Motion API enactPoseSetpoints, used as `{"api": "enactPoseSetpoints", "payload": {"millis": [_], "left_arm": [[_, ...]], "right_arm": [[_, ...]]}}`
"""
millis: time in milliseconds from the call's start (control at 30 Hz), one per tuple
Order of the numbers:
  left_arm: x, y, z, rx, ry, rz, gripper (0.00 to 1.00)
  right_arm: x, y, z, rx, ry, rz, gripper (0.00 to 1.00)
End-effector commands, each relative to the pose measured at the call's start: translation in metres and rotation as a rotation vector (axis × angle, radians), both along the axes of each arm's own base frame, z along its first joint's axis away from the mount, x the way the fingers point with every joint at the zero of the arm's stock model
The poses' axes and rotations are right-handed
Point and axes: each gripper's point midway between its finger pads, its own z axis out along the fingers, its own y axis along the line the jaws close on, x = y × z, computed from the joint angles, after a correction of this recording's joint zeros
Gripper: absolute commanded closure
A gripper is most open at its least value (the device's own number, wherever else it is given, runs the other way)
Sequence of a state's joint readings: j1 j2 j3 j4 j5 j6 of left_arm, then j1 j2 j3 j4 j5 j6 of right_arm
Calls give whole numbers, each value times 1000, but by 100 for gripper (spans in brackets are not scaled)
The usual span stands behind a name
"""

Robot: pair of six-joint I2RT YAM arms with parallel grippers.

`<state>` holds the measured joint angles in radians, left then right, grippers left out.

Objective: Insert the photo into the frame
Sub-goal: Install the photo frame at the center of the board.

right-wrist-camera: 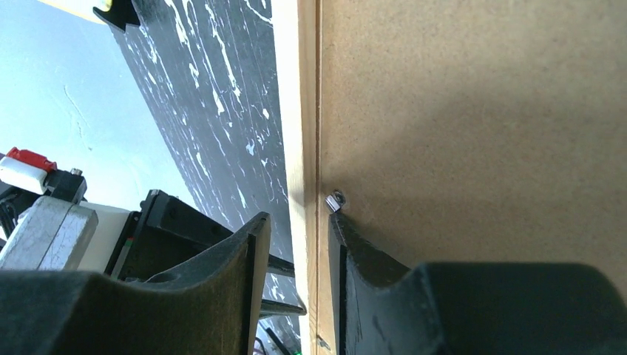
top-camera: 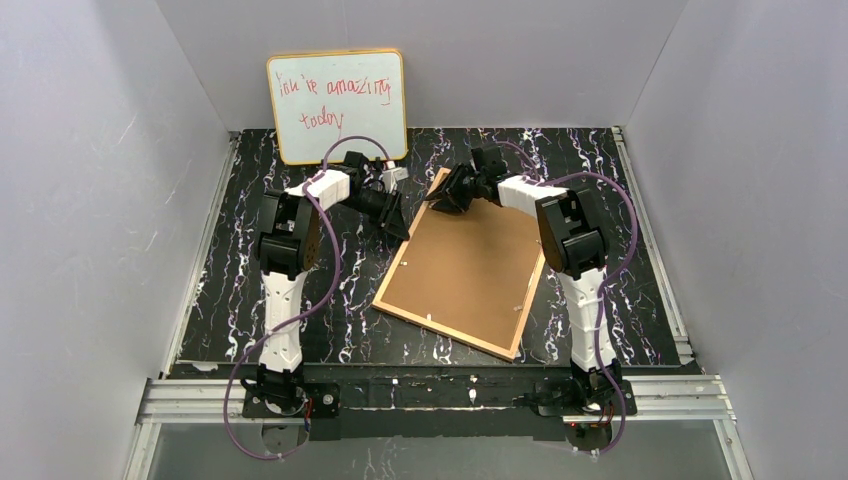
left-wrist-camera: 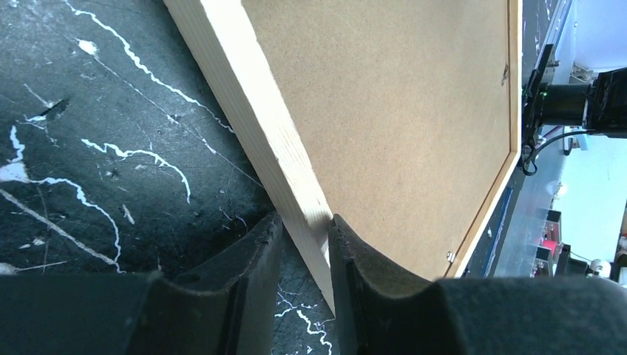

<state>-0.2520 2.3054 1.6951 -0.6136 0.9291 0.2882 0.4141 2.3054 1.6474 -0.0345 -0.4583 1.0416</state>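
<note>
The frame (top-camera: pixel 465 270) lies back up on the black marbled table, with its brown fibreboard back (left-wrist-camera: pixel 399 111) showing inside the pale wood rail. My left gripper (top-camera: pixel 400 225) is at the frame's far left edge. In the left wrist view its jaws (left-wrist-camera: pixel 304 220) are shut on the wood rail, one finger on each side. My right gripper (top-camera: pixel 440 200) is at the far corner. It (right-wrist-camera: pixel 299 218) straddles the rail there: one finger rests on the back (right-wrist-camera: pixel 480 111) by a small metal tab (right-wrist-camera: pixel 335 200), and the other stands off with a gap. The photo is out of view.
A yellow-rimmed whiteboard (top-camera: pixel 337 105) with red handwriting leans on the back wall behind the left arm. Grey walls close in the table on three sides. A metal rail (top-camera: pixel 430 395) runs along the near edge by the arm bases.
</note>
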Motion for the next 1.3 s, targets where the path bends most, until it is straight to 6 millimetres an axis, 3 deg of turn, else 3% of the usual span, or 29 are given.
{"api": "enactPoseSetpoints", "payload": {"millis": [0, 400, 700, 867, 933, 1033, 1133, 1267], "left_arm": [[-34, 13, -45, 181, 45, -67, 73], [-56, 19, -70, 253, 45, -145, 77], [-78, 23, -73, 290, 23, -228, 80], [-85, 28, -74, 307, 26, -246, 80], [-85, 29, -72, 307, 22, -249, 80], [-85, 29, -67, 304, 9, -254, 81], [-86, 31, -64, 307, 1, -257, 81], [-86, 31, -63, 310, -2, -259, 81]], "right_arm": [[19, 5, -11, -17, -37, -75, 57], [17, 26, -14, 70, -3, -137, 59], [25, 30, -13, 87, -18, -159, 59], [29, 34, 15, 94, -98, -101, 57], [28, 26, 36, 83, -140, -87, 54], [27, -6, 57, 47, -176, -105, 45], [28, -47, 63, -45, -194, -135, 39], [32, -104, 53, -166, -170, -178, 39]]}}
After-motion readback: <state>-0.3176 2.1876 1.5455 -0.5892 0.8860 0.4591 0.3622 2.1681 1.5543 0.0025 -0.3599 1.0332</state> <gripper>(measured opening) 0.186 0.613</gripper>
